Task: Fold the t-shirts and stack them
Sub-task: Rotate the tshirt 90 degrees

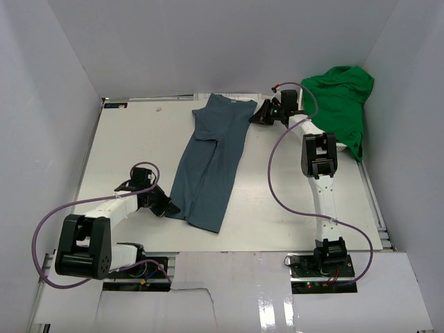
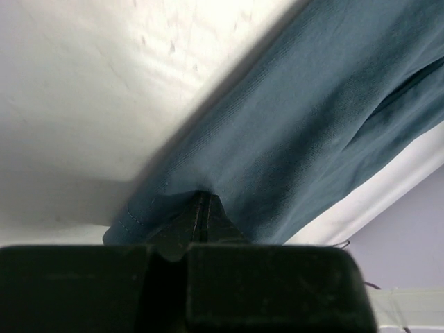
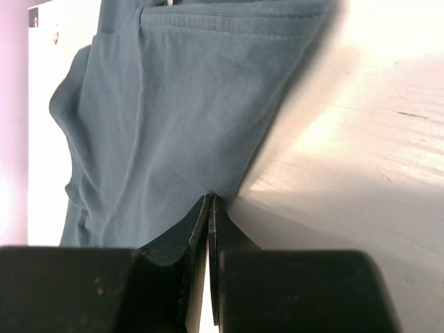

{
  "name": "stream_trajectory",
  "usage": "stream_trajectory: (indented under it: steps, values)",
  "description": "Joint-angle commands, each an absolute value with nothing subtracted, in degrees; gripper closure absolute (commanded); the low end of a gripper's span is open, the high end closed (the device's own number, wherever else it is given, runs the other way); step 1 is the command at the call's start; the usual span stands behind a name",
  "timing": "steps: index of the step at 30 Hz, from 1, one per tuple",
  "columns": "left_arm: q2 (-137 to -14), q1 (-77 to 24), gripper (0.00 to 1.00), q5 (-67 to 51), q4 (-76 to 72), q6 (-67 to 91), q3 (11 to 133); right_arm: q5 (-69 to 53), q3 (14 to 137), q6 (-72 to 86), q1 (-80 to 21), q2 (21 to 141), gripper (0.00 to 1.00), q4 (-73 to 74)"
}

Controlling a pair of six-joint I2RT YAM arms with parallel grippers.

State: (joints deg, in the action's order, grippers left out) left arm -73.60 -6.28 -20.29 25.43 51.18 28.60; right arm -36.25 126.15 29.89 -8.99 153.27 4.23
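White surface (image 1: pixel 132 139) takes up most of my overhead view. Biggest thing on it is the slate-blue tee (image 1: pixel 211 163), lying flat as a long narrow strip. It runs diagonally from far-centre down toward the near left, w/ one sleeve folded in on top.

Green tee (image 1: pixel 341 104) is well apart from it, crumpled in a heap in the far right corner against the wall, just behind the right arm's elbow.

Left pincer (image 2: pixel 201 211) sits low at the near end of the blue tee, on its left side. On the wrist cam it's clenched on the stitched hem corner, fabric tucked right between the tips.

Right pincer (image 3: pixel 209 205) is at the far end, right edge of the blue tee. It's clamped too, cloth puckering where the tips meet, pretty sure it's got a pinch of the edge.
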Motion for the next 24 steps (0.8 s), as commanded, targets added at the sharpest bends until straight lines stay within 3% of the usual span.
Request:
stream_trajectory:
  steps: [1, 8, 24]
  values:
    - [-72.6, -8.8, 1.00, -18.9, 32.9, 53.3, 23.7, -37.3, 128.3, 32.0, -8.4, 154.9, 0.92, 1.6]
    - [-67.4, -12.4, 1.00, -20.9, 33.7, 58.1, 18.7, -37.9, 128.7, 33.7, -8.3, 155.3, 0.92, 0.7]
    - [-69.3, -22.8, 1.00, -22.1, 30.8, 66.6, 17.8, -39.9, 128.1, 35.8, -8.7, 156.4, 0.92, -2.5]
